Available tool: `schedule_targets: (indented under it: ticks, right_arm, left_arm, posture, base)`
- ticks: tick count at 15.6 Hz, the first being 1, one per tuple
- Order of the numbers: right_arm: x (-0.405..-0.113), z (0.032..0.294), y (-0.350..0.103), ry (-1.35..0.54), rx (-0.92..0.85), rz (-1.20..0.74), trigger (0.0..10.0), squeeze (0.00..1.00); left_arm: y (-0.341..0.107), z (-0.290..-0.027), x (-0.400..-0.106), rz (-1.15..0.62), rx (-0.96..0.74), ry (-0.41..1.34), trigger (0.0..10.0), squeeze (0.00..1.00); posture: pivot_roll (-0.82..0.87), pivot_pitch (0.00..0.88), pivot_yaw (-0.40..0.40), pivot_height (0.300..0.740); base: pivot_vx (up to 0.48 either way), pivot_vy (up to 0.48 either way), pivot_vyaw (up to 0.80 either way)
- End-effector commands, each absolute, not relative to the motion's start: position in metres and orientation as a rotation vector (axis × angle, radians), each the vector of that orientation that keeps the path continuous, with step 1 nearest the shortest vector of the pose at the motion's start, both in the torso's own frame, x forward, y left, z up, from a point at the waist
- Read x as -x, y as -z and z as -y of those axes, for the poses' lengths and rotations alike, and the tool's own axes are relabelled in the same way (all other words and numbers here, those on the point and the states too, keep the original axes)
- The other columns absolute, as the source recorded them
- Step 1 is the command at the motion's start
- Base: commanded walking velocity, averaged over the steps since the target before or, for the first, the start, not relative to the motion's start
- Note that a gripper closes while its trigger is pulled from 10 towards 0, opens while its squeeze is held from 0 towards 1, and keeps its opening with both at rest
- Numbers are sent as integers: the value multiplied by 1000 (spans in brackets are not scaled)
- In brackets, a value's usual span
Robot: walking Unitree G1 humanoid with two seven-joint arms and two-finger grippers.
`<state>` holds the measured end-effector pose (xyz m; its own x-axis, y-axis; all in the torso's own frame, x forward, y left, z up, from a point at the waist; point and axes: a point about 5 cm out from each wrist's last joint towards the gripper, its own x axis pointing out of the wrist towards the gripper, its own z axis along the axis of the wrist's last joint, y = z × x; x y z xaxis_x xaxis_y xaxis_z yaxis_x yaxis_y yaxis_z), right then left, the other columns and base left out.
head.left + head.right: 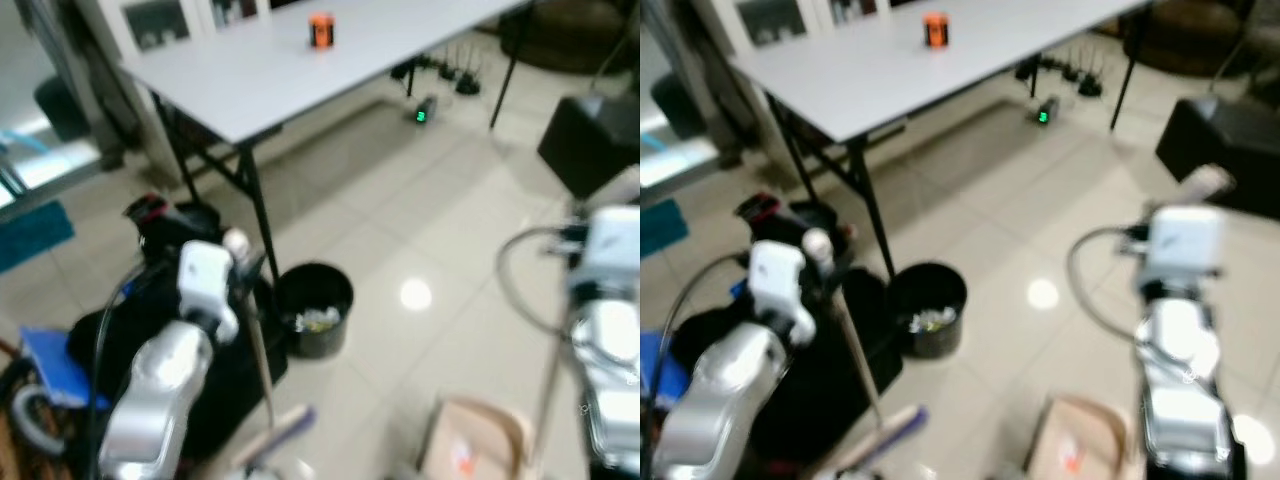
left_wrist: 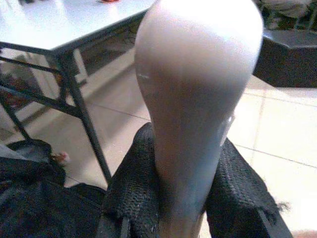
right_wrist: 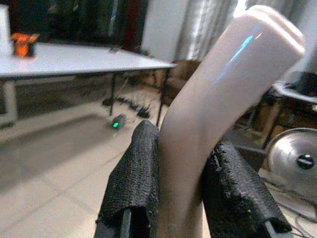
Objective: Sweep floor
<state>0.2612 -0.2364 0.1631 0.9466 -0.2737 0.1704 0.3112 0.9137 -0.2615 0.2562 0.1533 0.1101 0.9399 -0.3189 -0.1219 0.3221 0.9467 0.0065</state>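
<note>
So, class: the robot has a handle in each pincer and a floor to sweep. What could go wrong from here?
The broom handle in the left pincer stands close to the table leg and the open black bin; a swing might knock either. The right pincer holds a dustpan handle near a loose grey cable, which could snag.

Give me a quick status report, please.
Left gripper shut on broom handle. Right gripper shut on dustpan handle. Black bin and table leg ahead.
</note>
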Motion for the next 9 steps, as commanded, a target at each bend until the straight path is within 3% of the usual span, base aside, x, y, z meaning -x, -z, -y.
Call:
schedule_targets:
  ticks: [1,9]
  right_arm:
    - [-263,228,-170,267,320,176,10000,0]
    - [-268,225,-172,290,222,178,10000,0]
  left_arm:
    - [-122,-157,-256,-83,-38,334,10000,0]
    - [-124,-153,-255,-72,-30,334,10000,0]
  posture:
    - [80,37,30,740]
    - [57,54,50,740]
  base:
    - [0,0,-800]
    - [0,0,-800]
